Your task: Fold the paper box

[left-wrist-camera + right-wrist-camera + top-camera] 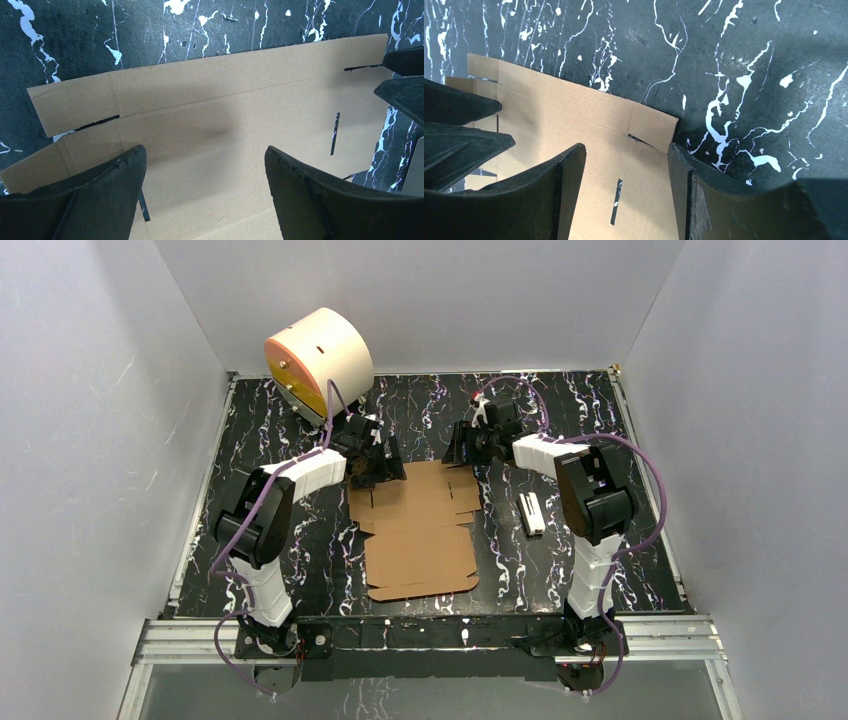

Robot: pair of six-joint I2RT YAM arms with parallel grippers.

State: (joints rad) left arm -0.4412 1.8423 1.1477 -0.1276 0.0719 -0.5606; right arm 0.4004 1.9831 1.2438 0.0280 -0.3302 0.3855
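The paper box [418,530] is a flat brown die-cut sheet with flaps and slots, lying on the black marbled table in the middle. My left gripper [378,466] hovers open over its far left corner; in the left wrist view the sheet [210,125] fills the space between the open fingers [107,185]. My right gripper [468,448] hovers open over the far right corner; in the right wrist view the sheet [574,125] with a slot lies between its fingers [559,185]. Each wrist view shows the other gripper at its edge.
A cream cylinder with an orange face [318,362] stands at the far left behind the left arm. A small white-and-black bar [531,512] lies on the table right of the sheet. White walls enclose the table on three sides.
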